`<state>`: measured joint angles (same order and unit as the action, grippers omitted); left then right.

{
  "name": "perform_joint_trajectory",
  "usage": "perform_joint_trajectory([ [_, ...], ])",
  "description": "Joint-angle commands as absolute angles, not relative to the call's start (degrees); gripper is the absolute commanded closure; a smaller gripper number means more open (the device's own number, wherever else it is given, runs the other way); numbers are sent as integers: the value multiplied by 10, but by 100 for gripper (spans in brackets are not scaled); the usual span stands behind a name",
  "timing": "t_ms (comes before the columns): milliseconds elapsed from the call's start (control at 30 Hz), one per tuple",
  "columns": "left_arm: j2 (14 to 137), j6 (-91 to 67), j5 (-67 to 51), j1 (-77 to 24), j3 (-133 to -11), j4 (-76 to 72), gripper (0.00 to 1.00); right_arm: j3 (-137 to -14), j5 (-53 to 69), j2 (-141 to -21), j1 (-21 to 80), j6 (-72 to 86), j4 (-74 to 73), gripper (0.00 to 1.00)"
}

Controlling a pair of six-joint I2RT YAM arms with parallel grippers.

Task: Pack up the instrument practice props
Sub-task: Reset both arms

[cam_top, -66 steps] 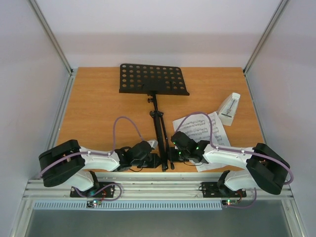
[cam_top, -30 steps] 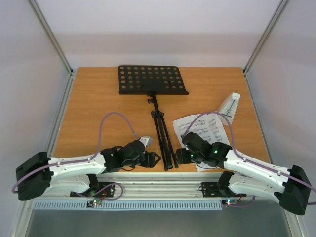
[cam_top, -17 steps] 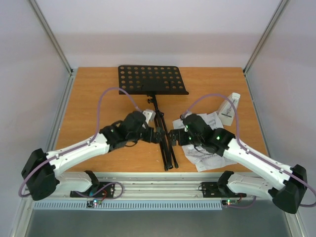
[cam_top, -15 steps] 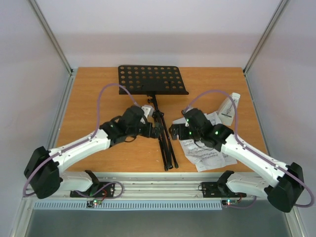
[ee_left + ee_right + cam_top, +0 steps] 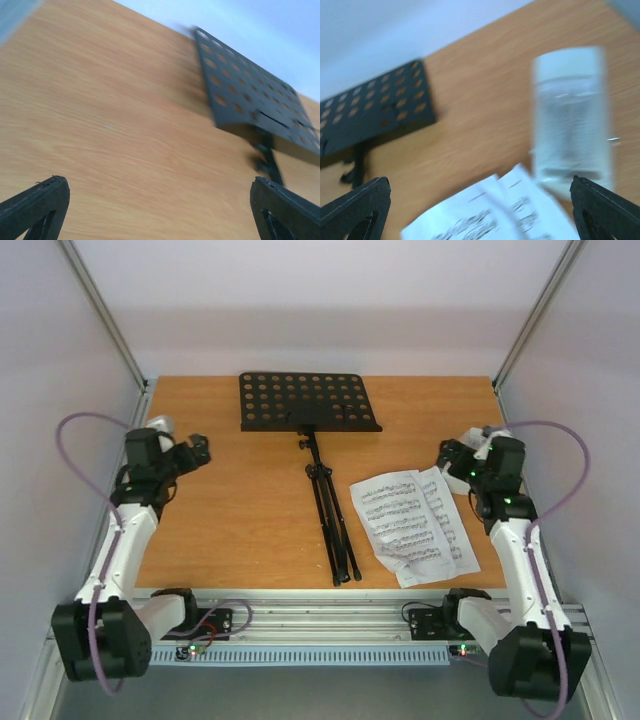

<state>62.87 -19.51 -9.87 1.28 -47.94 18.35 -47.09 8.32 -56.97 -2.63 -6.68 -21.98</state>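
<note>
1. Wooden table (image 5: 230, 530): stand (image 5: 310, 403) lies down the middle, desk at the far end.
2. Sheets (image 5: 410, 525) lie right of its pole, metronome (image 5: 572, 120) just beyond.
3. Your left gripper (image 5: 190, 452): spread, empty, far left.
4. Your right gripper (image 5: 452, 458): spread, empty, near metronome.

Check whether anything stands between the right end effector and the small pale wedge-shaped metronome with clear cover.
Nothing visible does. The open right end effector faces the small pale wedge-shaped metronome directly; the white printed sheet-music pages lie flat beside it.
</note>
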Motion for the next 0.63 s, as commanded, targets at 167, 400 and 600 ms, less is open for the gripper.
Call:
perform_joint_trajectory([
  [167,629,-178,56,105,-307,-127,1,-288,67,-522,-131,-126,89,1],
  [400,669,-131,83,105,-226,-309,1,-178,67,-551,-130,-160,275,1],
  [600,692,-124,80,104,-208,-353,1,-178,80,-606,-125,-163,312,2],
])
